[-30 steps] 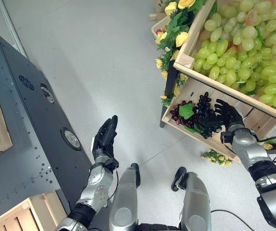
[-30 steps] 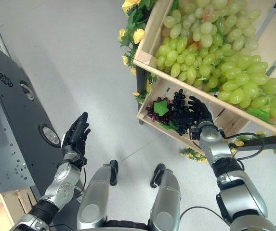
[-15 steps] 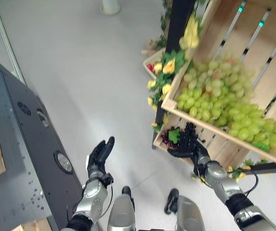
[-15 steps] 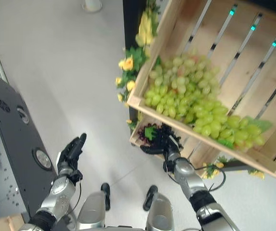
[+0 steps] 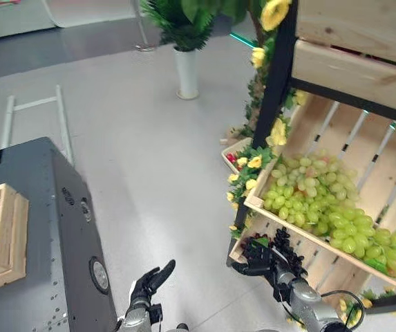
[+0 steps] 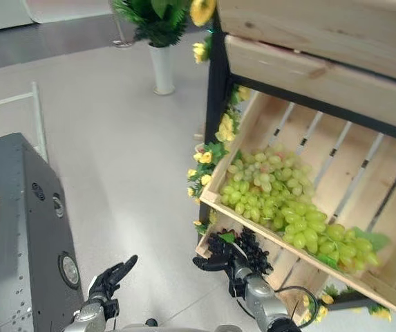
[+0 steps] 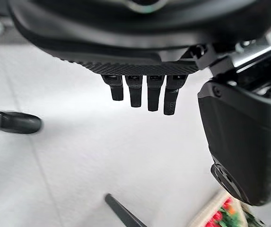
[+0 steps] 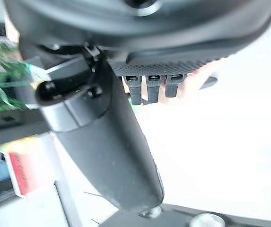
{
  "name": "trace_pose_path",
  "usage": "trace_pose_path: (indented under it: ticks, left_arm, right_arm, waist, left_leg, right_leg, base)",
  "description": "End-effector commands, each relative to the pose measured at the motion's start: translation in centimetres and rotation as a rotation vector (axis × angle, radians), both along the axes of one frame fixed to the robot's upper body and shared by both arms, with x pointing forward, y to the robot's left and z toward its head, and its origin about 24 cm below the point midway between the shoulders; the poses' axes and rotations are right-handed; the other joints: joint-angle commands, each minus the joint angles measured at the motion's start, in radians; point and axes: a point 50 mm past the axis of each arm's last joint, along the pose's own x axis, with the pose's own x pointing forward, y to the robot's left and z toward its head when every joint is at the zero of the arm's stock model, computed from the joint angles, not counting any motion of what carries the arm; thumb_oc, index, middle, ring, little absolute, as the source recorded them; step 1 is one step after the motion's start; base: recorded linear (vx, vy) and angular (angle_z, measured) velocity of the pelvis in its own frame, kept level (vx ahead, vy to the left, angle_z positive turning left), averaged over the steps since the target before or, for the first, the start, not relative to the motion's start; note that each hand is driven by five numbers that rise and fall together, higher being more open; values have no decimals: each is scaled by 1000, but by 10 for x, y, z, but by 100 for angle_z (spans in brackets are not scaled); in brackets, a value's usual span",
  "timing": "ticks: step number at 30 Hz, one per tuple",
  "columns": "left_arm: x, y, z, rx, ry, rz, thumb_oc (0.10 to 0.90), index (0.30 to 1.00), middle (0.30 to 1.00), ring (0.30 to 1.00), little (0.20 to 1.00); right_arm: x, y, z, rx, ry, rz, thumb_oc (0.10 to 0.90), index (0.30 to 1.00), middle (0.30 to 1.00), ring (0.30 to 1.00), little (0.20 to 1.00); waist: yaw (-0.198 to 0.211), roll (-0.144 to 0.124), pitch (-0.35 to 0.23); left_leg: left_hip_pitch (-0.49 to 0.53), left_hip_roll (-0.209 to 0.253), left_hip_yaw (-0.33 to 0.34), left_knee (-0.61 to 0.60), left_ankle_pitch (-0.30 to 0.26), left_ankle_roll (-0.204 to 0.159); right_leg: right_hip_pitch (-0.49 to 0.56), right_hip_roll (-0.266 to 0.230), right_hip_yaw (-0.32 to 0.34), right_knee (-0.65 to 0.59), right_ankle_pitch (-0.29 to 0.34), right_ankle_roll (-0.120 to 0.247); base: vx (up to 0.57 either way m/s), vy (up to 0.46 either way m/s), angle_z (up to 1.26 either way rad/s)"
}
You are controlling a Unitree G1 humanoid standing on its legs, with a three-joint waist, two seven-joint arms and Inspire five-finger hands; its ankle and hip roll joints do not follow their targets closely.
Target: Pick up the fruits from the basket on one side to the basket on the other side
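A bunch of dark grapes (image 5: 285,250) with a green leaf lies in the lower wooden crate (image 5: 316,260) of the stand on the right. My right hand (image 5: 251,260) is at the crate's front edge, against the near side of the bunch. Its fingers (image 8: 147,90) are straight and its thumb (image 8: 111,151) stands out, with nothing between them. My left hand (image 5: 151,281) is raised over the floor beside the dark cabinet, fingers (image 7: 147,97) straight and empty. A second wooden crate (image 5: 10,238) holding red and green produce sits on the cabinet at the far left.
Green grapes (image 5: 315,207) lie in the front of the slanted upper crate (image 5: 300,234). Yellow flowers (image 5: 253,166) trim the stand's black post (image 5: 274,104). The dark cabinet (image 5: 52,228) stands at the left, a white vase with a plant (image 5: 186,69) at the back, and grey floor lies between.
The whole picture has shifted as the camera tilted up, so more of the stand and room shows. The right hand has moved up and across, still by the dark grapes; the left keeps its place, raised.
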Motion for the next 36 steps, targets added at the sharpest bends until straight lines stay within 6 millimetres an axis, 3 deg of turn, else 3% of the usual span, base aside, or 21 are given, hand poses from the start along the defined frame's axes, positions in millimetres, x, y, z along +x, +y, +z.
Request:
trace_pose_path:
  ticks: [1,6,10,16,17,20,21,23,24,25,26,28,29,31,33,34,36]
  left_arm:
    - [11,10,3,48,-24,12,800,900,900,900,900]
    - [-5,12,-4,71,33,23,800,900,900,900,900]
    - [-1,10,-3,115,44,-21,800,900,900,900,900]
    - [5,18,1,181,67,-149,800,900,900,900,900]
    - [4,21,1,183,72,-154,800,900,900,900,900]
    - [-11,22,-3,124,77,-60,800,900,900,900,900]
    - [-13,17,-5,81,62,11,800,900,900,900,900]
    - [-13,14,-6,74,68,15,800,900,900,900,900]
    - [-11,14,-6,77,73,7,800,900,900,900,900]
    - [-11,14,-6,78,78,5,800,900,900,900,900]
    - [-10,13,-7,79,93,-17,800,900,900,900,900]
    - [-13,11,-8,77,97,-16,800,900,900,900,900]
    - [-16,10,-10,71,99,-16,800,900,900,900,900]
    - [-20,5,-12,69,103,-40,800,900,900,900,900]
    - [-20,4,-12,77,100,-76,800,900,900,900,900]
    - [-13,5,-10,96,97,-125,800,900,900,900,900]
    - [-4,5,-7,112,88,-159,800,900,900,900,900]
  right_arm:
    - [20,-1,13,46,-118,-15,800,900,900,900,900]
    - [5,-5,-6,60,-9,-82,800,900,900,900,900]
    - [1,-6,-11,94,32,-125,800,900,900,900,900]
    - [10,-4,-6,68,8,-46,800,900,900,900,900]
    - [12,-5,-5,59,9,-37,800,900,900,900,900]
    - [14,-8,-6,48,52,-25,800,900,900,900,900]
    - [11,-11,-7,45,68,-22,800,900,900,900,900]
    - [8,-13,-10,46,77,-46,800,900,900,900,900]
    - [5,-14,-11,59,77,-77,800,900,900,900,900]
    - [4,-14,-12,65,77,-83,800,900,900,900,900]
    - [-2,-21,-14,89,88,-131,800,900,900,900,900]
    - [-6,-25,-17,98,103,-154,800,900,900,900,900]
    - [-11,-29,-19,105,120,-175,800,900,900,900,900]
    - [-19,-32,-23,106,140,-207,800,900,900,900,900]
    - [-23,-32,-24,113,140,-227,800,900,900,900,900]
    - [-23,-30,-25,108,144,-252,800,900,900,900,900]
    - [-22,-29,-26,109,146,-291,800,900,900,900,900]
  waist:
    - [7,0,5]
    - [27,5,-4]
    - [34,9,-11]
    - [43,14,22]
    - [49,14,34]
    - [71,18,62]
    - [79,11,77]
    - [80,-4,84]
    - [79,-20,76]
    - [78,-27,73]
    - [73,-46,57]
    - [67,-43,45]
    - [56,-33,29]
    - [43,-7,3]
    - [34,13,-4]
    - [16,34,-1]
    - [14,40,6]
  left_leg:
    - [11,-36,55,7,-75,70]
    - [35,-31,45,-20,-68,64]
    - [48,-27,31,-43,-53,54]
    - [5,-7,-5,6,-38,32]
    - [-2,0,-11,-1,-18,18]
    - [-58,43,4,-118,153,-43]
    - [-110,45,82,-122,170,-45]
    - [-126,40,163,-4,125,-39]
    - [-129,28,239,103,57,-17]
    - [-129,25,262,153,34,-9]
    - [-121,3,313,374,-75,13]
    - [-84,-13,319,407,-102,12]
    - [-45,-25,320,429,-83,-3]
    - [22,-51,297,383,-54,-17]
    - [67,-86,266,275,-89,-1]
    - [147,-123,228,58,-170,31]
    - [153,-141,175,-39,-169,46]
  right_leg:
    - [-11,42,-47,-15,34,-39]
    - [28,43,-73,-45,30,-44]
    - [48,51,-90,-59,25,-51]
    - [-7,93,-120,94,-75,-110]
    - [-8,99,-133,99,-79,-120]
    - [19,130,-150,17,-36,-129]
    - [36,134,-172,-39,-4,-125]
    - [47,124,-195,-67,10,-117]
    - [42,107,-247,-92,30,-109]
    - [41,103,-262,-103,38,-108]
    - [39,96,-303,-151,74,-98]
    - [27,101,-314,-160,83,-94]
    - [16,116,-317,-166,83,-98]
    - [-4,139,-331,-142,68,-107]
    - [-52,140,-342,-85,62,-94]
    - [-126,134,-354,-15,68,-73]
    - [-162,136,-350,6,84,-58]
  base:
    - [-23,-96,12]
    - [-27,-95,-3]
    - [-62,-101,9]
    - [-106,-183,11]
    - [-83,-194,20]
    - [-173,-241,17]
    - [-224,-218,8]
    - [-229,-234,70]
    - [-256,-216,130]
    - [-365,-233,173]
    - [-255,-136,120]
    - [-253,-40,68]
    - [-316,63,73]
    - [-276,111,67]
    - [-290,177,52]
    - [-444,207,77]
    - [-418,137,82]
